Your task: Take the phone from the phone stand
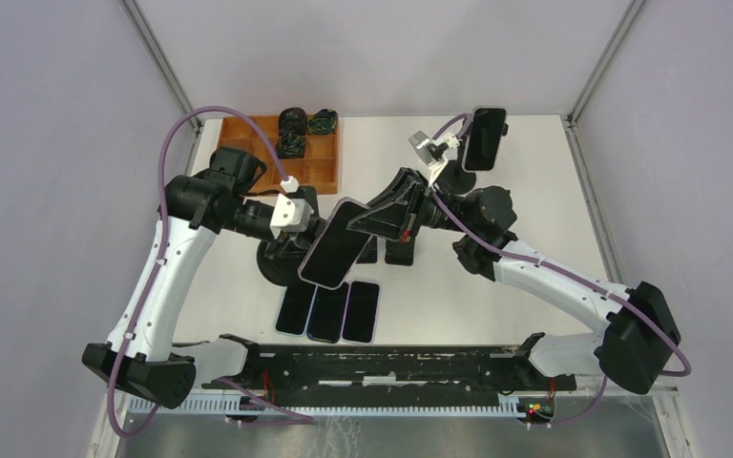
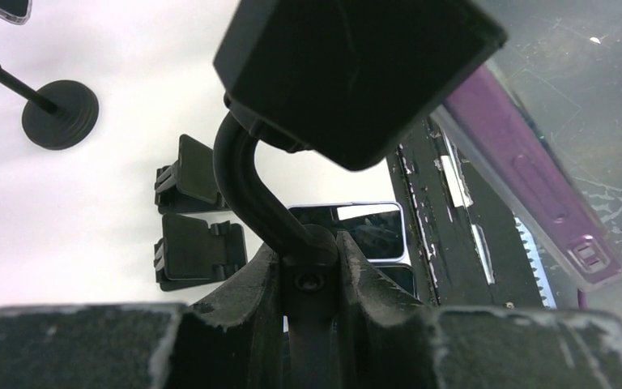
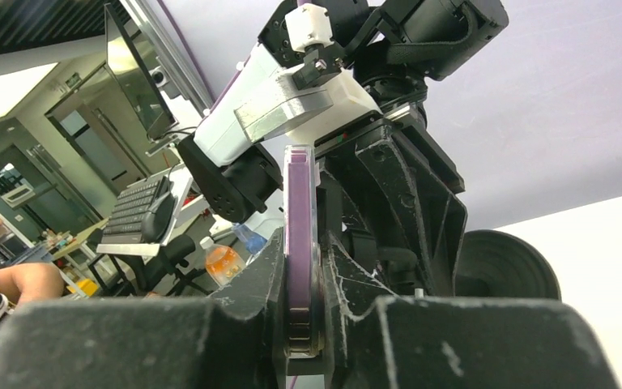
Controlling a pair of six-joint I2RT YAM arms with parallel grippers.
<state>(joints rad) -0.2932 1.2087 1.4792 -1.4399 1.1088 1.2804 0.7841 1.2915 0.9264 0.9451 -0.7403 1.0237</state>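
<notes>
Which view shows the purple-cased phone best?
Top external: the phone shows its whole dark face, tilted. Right wrist sees only its purple edge, clamped between the fingers; left wrist catches just one purple side along the right.

phone point(image 1: 334, 243): purple case, dark screen, tilted mid-table | phone stand point(image 2: 348, 73): black, curved neck
</notes>
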